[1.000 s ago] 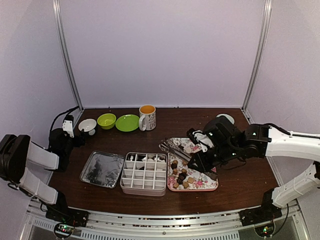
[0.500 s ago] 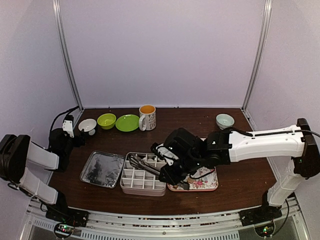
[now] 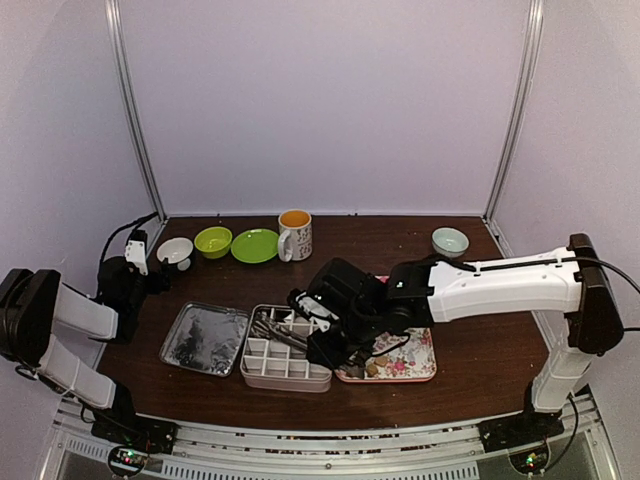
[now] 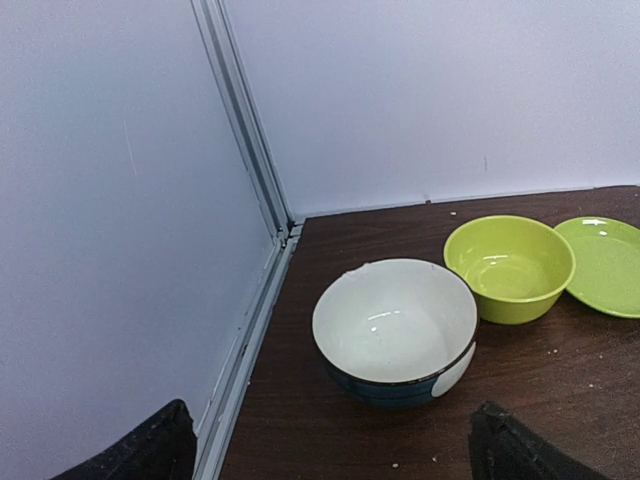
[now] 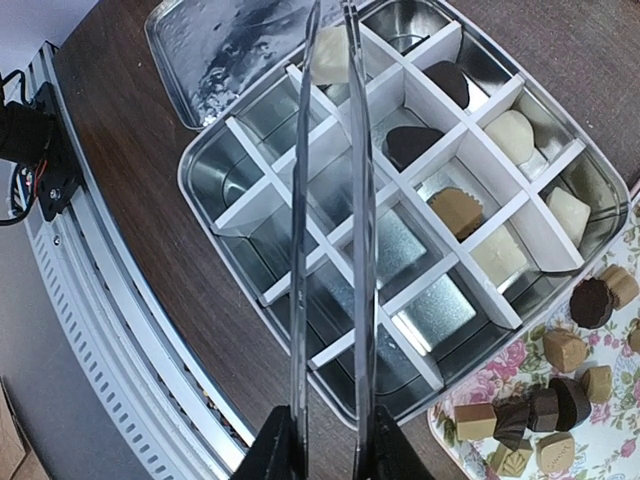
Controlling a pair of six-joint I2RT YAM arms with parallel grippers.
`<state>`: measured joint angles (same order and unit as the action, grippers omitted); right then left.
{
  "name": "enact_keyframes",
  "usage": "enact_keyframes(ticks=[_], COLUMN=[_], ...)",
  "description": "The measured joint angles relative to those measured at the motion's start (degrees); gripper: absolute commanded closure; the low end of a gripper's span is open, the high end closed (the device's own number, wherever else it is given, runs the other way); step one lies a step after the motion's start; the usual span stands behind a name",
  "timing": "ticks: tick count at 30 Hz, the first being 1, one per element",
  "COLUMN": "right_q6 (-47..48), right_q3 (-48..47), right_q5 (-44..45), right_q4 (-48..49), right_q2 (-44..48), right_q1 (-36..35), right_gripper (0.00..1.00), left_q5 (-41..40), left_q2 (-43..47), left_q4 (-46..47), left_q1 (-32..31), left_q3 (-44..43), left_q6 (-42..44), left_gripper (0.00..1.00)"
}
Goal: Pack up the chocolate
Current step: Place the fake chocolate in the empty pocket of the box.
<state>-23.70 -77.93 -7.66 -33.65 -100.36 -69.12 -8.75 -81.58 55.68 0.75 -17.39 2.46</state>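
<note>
My right gripper [image 3: 328, 338] [image 5: 330, 447] is shut on thin metal tongs [image 5: 330, 230] and holds them over the divided tin box [image 3: 262, 372] [image 5: 215, 205]. A cream-white chocolate [image 5: 330, 55] sits between the tong tips above a far-corner compartment. Several compartments hold pieces: dark [image 5: 412, 143], tan [image 5: 458, 208], cream [image 5: 497, 255]. More loose chocolate [image 5: 560, 400] lies on the pink floral tray [image 3: 420, 350] [image 5: 610, 440] right of the box. My left gripper [image 3: 150, 272] [image 4: 330, 450] is open and empty at the far left, in front of a white bowl [image 4: 395, 325].
The box's lid [image 3: 205, 337] [image 5: 215, 50] lies left of the box. Along the back stand the white bowl [image 3: 175, 250], a green bowl [image 3: 213, 241] [image 4: 510, 265], a green plate [image 3: 255, 245] [image 4: 605, 265], a mug [image 3: 295, 234] and a pale bowl [image 3: 450, 241].
My right arm has swung left from over the floral tray to over the divided box, carrying the tongs. The left arm has not moved.
</note>
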Motion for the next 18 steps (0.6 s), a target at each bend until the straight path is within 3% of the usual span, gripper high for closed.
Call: enact_keyframes(ticks=[6, 18], right_q6=[0.46, 0.90], right_q3=[-2.12, -3.96], right_q5=[0.44, 2.51], right_q4=[-0.74, -2.21], right_q2=[-1.03, -1.16], right_q1=[0.00, 0.00], right_gripper=[0.67, 0.67], left_q5=[0.00, 0.00], left_q2=[0.00, 0.00], left_q4=[-0.02, -0.02], left_q1=[0.00, 0.00], left_q3=[0.00, 0.00], left_q6=[0.00, 0.00], left_gripper=[0.02, 0.02])
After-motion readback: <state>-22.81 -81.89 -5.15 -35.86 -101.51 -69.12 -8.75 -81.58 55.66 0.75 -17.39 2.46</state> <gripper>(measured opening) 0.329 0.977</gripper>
